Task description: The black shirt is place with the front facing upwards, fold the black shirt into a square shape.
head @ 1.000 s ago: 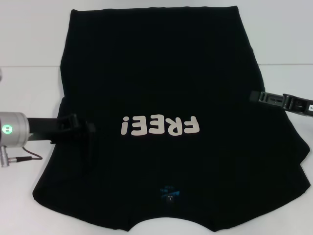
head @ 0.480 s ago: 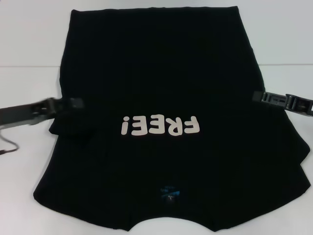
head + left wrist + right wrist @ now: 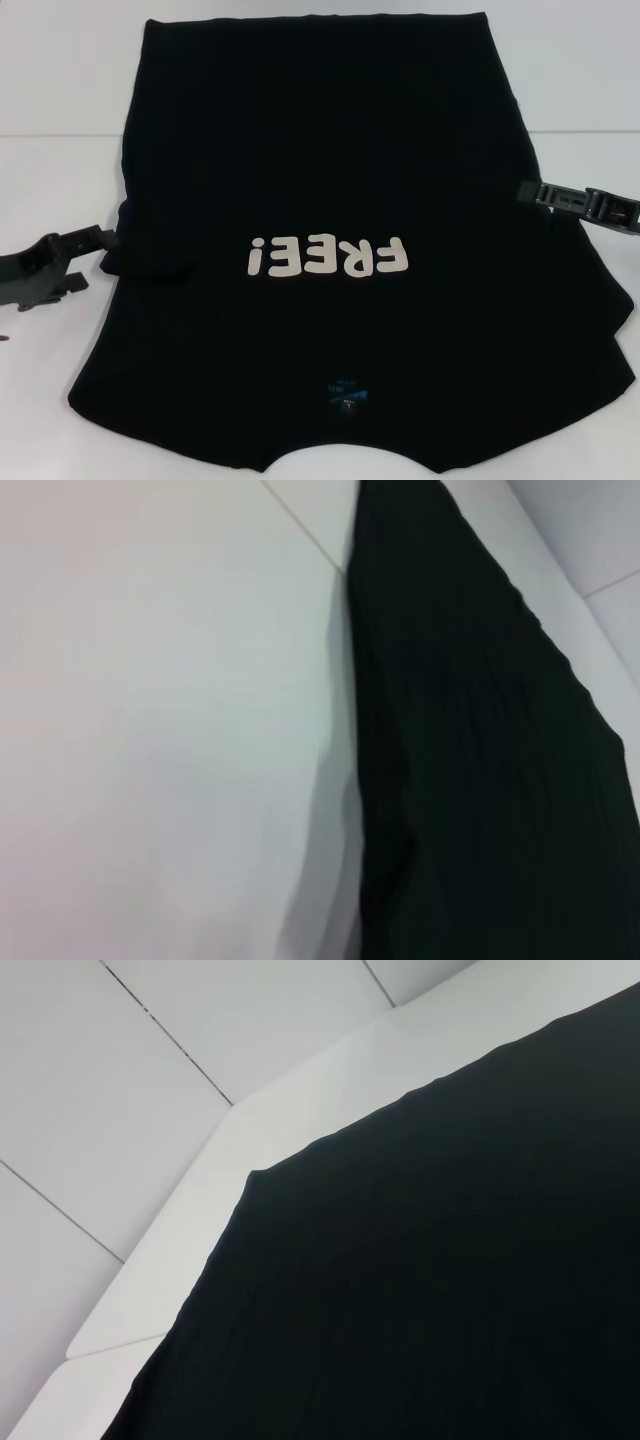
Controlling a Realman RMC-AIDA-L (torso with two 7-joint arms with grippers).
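The black shirt (image 3: 320,150) lies flat on the white table (image 3: 60,180), front up. Its pale "FREE!" lettering (image 3: 328,258) reads upside down to me, and the small blue neck label (image 3: 345,393) is at the near edge. The shirt's left sleeve lies folded inward as a small flap (image 3: 150,262). My left gripper (image 3: 98,240) sits low over the table, just off the shirt's left edge. My right gripper (image 3: 530,192) reaches in at the shirt's right edge. The left wrist view shows the shirt's edge (image 3: 480,780) against the table, and the right wrist view shows a shirt corner (image 3: 450,1260).
White table surrounds the shirt on the left and right (image 3: 590,100). In the right wrist view the table's far edge (image 3: 200,1190) gives way to grey floor tiles (image 3: 120,1080). The shirt's near edge runs to the bottom of the head view.
My left arm has pulled back to the left, off the shirt, leaving the sleeve flap folded in. My right gripper has stayed at the shirt's right edge.
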